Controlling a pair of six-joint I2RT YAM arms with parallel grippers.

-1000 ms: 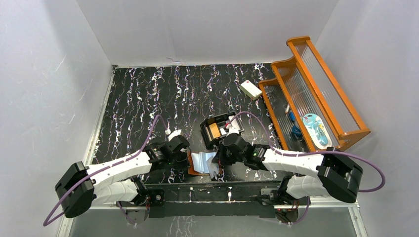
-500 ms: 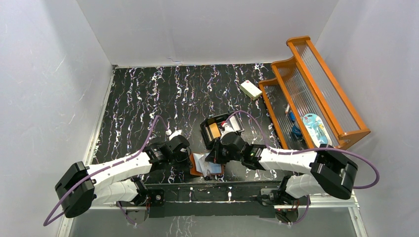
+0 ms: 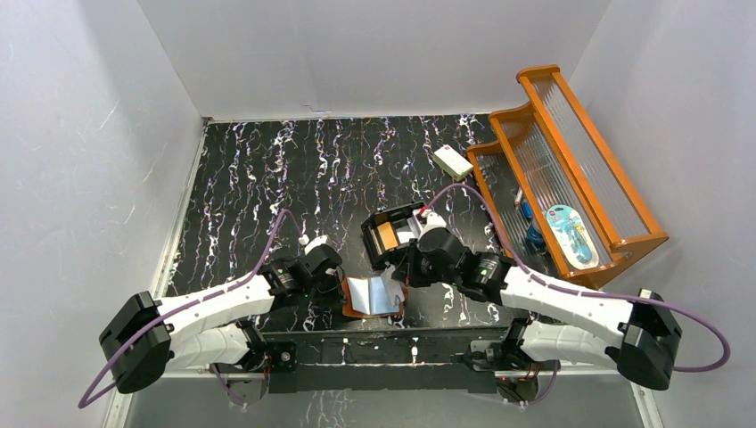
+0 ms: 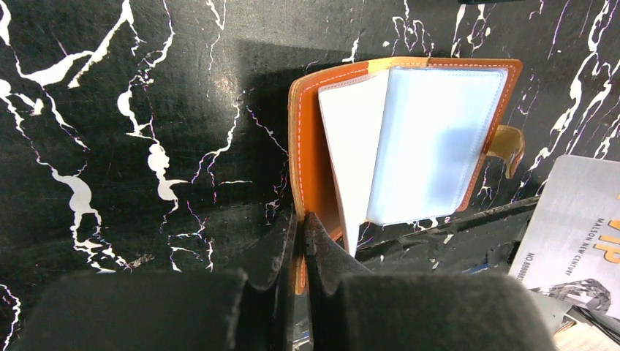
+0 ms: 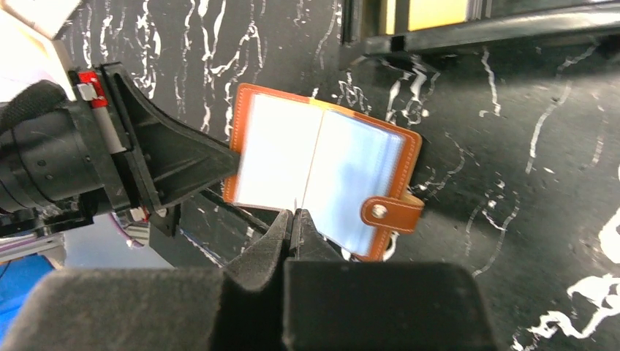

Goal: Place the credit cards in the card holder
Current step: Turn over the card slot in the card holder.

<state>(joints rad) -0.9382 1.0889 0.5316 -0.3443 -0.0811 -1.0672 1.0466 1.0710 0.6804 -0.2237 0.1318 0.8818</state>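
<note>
Right gripper (image 3: 398,283) has swung back off the open card holder (image 3: 373,296), jaws pinched together, seemingly on a grey card (image 4: 577,219) held edge-on.
Left gripper (image 4: 301,219) stays clamped on the holder's left cover, pinning it near the table (image 3: 267,178)'s front edge, its pale slots now uncovered. No card looks seated yet, I'd say; the grey one wants lining up with a slot. An orange card (image 3: 385,237) waits in the black box (image 3: 403,221) behind.

White arm shells (image 3: 223,303), black joint housings (image 3: 134,343), purple cables (image 3: 276,232), seemingly matte black fingers (image 4: 336,263)
</note>
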